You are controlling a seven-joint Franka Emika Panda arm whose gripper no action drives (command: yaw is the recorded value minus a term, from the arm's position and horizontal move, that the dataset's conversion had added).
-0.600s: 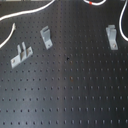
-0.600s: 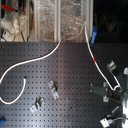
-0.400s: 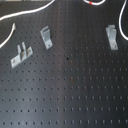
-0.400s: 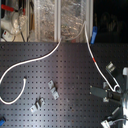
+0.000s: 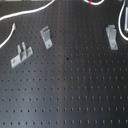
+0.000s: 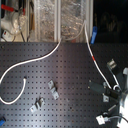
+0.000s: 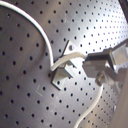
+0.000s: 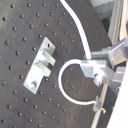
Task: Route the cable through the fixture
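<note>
On the black perforated surface our fingers pinch the cable (looped beside the fixture), seemingly to feed it through.

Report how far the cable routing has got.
Done: in the first wrist view the cable already runs into the gripper's fingers, but not yet into the metal fixture on the pegboard.
In hand: the gripper sits right beside that clip with the cable held between its fingers.
Left: in the first exterior view two more fixtures stand with no cable in them.
</note>
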